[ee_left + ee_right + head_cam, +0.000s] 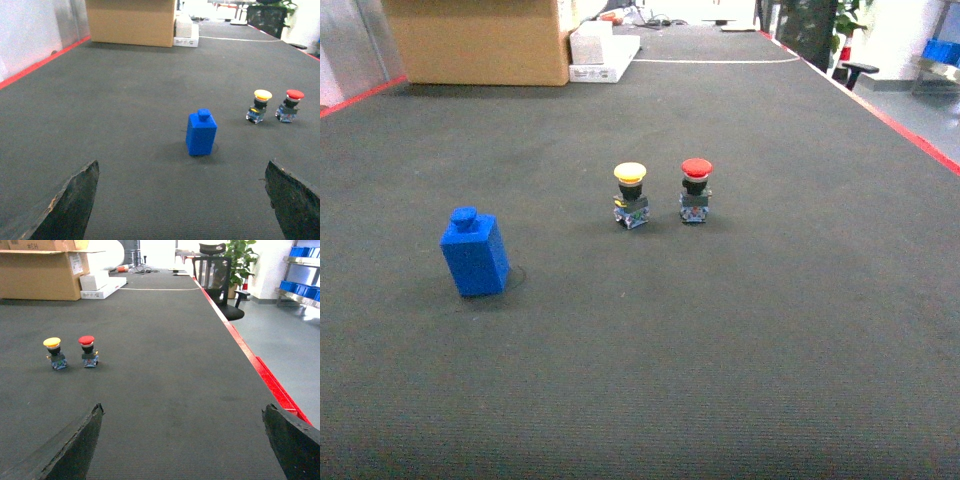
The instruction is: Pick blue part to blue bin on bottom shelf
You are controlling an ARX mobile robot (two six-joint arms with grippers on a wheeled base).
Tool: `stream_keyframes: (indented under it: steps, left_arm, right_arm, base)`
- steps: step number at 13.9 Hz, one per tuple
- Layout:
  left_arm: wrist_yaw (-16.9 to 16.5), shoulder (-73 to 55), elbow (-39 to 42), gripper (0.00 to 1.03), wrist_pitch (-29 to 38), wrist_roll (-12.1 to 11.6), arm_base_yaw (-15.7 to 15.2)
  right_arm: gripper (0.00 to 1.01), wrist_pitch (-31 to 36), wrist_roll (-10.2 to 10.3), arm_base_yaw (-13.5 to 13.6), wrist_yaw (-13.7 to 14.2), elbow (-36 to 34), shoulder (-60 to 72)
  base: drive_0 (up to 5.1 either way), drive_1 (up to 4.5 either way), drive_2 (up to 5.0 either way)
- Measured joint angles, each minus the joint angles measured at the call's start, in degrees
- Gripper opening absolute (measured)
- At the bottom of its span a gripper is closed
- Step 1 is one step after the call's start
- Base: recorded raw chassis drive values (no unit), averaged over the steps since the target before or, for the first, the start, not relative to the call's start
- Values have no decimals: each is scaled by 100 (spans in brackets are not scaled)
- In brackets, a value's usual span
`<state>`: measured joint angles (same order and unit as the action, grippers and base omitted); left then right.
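The blue part (475,252) is a bright blue box-shaped piece with a round knob on top. It stands upright on the dark mat at the left of the head view. In the left wrist view the blue part (201,133) stands ahead of my left gripper (182,165), a little right of centre and well clear of the open fingers. My right gripper (182,407) is open over bare mat with nothing between its fingers. Neither gripper shows in the head view. Blue bins (299,288) sit on a steel rack far off to the right; I cannot tell which is the task's blue bin.
A yellow-capped push button (631,195) and a red-capped one (695,190) stand side by side mid-table. A cardboard box (480,40) and white boxes (603,52) sit at the far end. A red strip (260,365) marks the table's right edge, with an office chair (222,285) beyond.
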<state>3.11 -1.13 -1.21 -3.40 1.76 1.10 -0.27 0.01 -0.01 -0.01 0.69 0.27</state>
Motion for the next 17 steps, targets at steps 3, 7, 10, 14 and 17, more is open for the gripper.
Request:
stream_keyframes:
  steps: [3,7,10,14,17]
  left_arm:
    - [592,-1453,-46,98,1268,457,632]
    - [962,-6846,-1084,98,5890,376,1646]
    - [1045,-9661,-2083,98,6935,372,1604]
    - [1128,-11184,-3215,98,6959,249,1222]
    - [1102,-11766,-3858,98,6745,101,1069]
  right_arm:
    - [98,-2,2,0,0,0,0]
    - [98,0,0,0,0,0,0]
    - [98,0,2,0,0,0,0]
    - [98,0,2,0,0,0,0]
    - [98,0,2,0,-2,0,0]
  base:
    - [0,0,0]
    - [0,0,0]
    - [0,0,0]
    - [0,0,0]
    - [0,0,0]
